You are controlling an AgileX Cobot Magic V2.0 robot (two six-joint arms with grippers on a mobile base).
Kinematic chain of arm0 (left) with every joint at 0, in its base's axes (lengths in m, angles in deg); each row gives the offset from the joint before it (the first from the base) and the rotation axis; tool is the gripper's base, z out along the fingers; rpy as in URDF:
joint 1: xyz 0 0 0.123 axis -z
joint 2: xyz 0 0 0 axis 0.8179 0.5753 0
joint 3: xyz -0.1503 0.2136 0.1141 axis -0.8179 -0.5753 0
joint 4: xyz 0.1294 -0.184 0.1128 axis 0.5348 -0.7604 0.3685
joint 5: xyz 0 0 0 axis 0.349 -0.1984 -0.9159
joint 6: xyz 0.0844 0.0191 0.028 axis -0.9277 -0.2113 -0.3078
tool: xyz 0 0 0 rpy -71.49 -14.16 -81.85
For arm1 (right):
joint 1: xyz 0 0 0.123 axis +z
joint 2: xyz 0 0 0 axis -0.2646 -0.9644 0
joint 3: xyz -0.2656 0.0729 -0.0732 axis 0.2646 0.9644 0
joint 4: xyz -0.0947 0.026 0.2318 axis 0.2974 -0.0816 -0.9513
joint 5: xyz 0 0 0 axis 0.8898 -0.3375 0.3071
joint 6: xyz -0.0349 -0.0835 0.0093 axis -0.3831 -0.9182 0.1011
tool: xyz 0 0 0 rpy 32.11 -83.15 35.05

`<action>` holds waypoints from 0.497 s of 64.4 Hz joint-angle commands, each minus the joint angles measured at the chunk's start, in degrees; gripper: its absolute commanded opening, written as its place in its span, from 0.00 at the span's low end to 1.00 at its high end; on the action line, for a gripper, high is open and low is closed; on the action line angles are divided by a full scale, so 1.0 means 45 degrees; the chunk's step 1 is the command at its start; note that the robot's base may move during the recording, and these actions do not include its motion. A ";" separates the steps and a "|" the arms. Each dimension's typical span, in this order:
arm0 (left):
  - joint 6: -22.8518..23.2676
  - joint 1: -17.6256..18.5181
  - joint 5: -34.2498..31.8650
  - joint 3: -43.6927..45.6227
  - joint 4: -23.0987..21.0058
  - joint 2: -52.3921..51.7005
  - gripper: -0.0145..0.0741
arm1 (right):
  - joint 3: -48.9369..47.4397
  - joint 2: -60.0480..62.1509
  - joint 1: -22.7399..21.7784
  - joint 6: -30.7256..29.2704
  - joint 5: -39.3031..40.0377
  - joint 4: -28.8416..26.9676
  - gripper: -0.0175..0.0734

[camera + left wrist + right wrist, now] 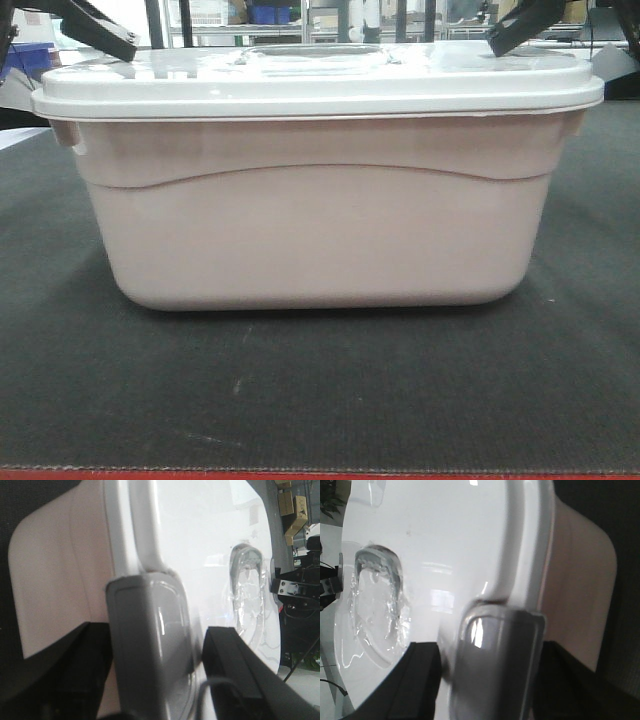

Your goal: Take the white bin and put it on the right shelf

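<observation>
Dark mat (320,400) under white bin (320,240), racks (186,22) behind; left pincer (152,632), right pincer (487,647) straddle latches (145,680), grip unclear

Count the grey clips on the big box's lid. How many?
2. One grey clip is at the left end of the white bin, another at its right end. The far side is hidden, so maybe more.

White bin (320,230) on dark mat (320,400)

— What lies underneath?
— A dark mat (320,400), with a red strip (320,474) along its near edge.
— And behind?
— Brightly lit metal racks (210,32) holding blue bins (262,14); cardboard boxes (292,510) stacked farther off.
</observation>
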 commanded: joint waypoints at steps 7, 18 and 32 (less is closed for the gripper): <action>-0.0049 0.0211 0.0746 0.0280 -0.0709 -0.0433 0.50 | -0.0361 0.0562 0.0074 -0.0203 -0.1437 -0.1193 0.62; -0.0139 0.0211 0.1571 0.0683 -0.0680 -0.0433 0.49 | -0.0472 0.0562 0.0074 -0.0346 -0.1796 -0.1193 0.62; -0.0139 0.0211 0.2152 0.1535 -0.0558 -0.0433 0.47 | -0.0863 0.0576 0.0074 -0.0348 -0.1942 -0.1337 0.62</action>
